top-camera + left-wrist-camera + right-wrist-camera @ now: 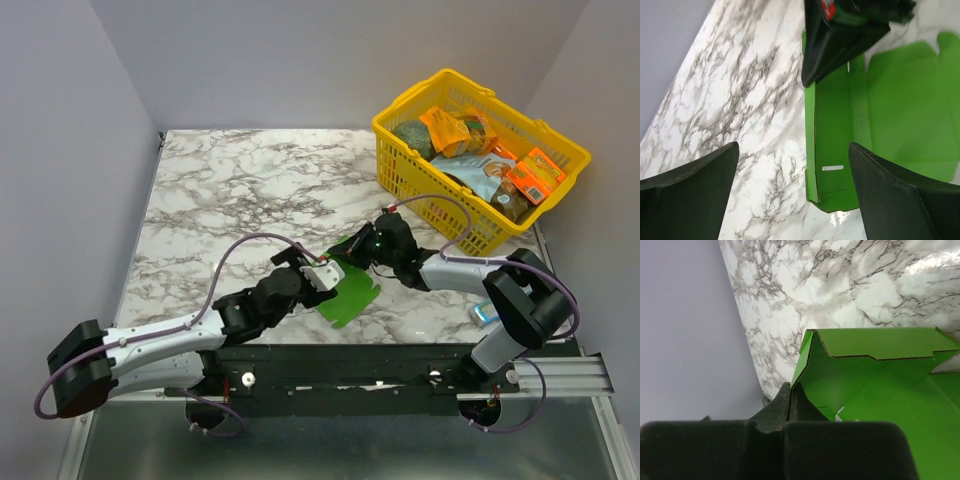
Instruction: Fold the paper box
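The paper box (pixel 352 290) is bright green card, partly folded, lying on the marble table near its front edge. In the left wrist view the paper box (pixel 880 115) lies mostly flat with one side wall raised along its left edge. My left gripper (pixel 320 277) sits at the card's near-left side, open wide (pixel 794 150), with that raised wall and bare marble between its fingers (pixel 900 195). My right gripper (pixel 366 243) is at the card's far end. In its wrist view the right gripper (pixel 791 388) is shut on the edge of an upright flap of the paper box (pixel 875 385).
A yellow plastic basket (pixel 407 176) full of packs stands at the back right. A small blue-and-white pack (pixel 483 314) lies by the right arm's elbow. Grey walls close in the table (pixel 240 190) on the left, back and right.
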